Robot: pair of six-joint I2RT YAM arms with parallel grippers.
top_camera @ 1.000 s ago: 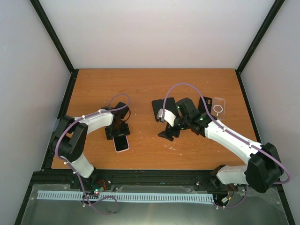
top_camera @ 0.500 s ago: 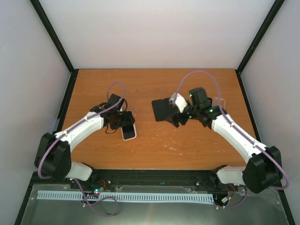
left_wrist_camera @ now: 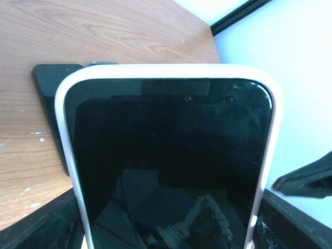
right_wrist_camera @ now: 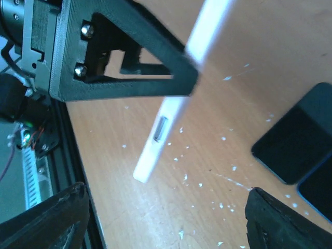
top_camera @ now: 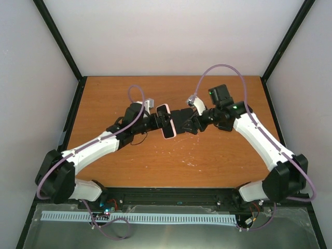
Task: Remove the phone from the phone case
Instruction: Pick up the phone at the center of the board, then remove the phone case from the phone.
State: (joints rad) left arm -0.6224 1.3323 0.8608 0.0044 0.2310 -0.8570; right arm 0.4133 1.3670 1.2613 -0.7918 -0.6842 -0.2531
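Note:
The phone in its pale pink case (top_camera: pixel 167 122) is held off the table at its middle by my left gripper (top_camera: pixel 160 122), which is shut on it. In the left wrist view the phone's dark screen (left_wrist_camera: pixel 171 155) fills the frame, with the case's rim around it and my left gripper (left_wrist_camera: pixel 171 231) clamped on its lower sides. My right gripper (top_camera: pixel 193 123) is open just right of the phone. In the right wrist view the case (right_wrist_camera: pixel 171 109) shows edge-on with its port slot, between and beyond my wide-open right gripper (right_wrist_camera: pixel 166 196), not touching it.
Two black phones (top_camera: pixel 181 120) lie flat on the table under and behind the grippers, and also show in the right wrist view (right_wrist_camera: pixel 298 140). One shows in the left wrist view (left_wrist_camera: pixel 49 98). White specks dot the wooden table (top_camera: pixel 197 163). Black frame posts stand at the back corners.
My left arm has lifted the cased phone from the table's front left and carried it right to the middle. My right arm has risen to meet it.

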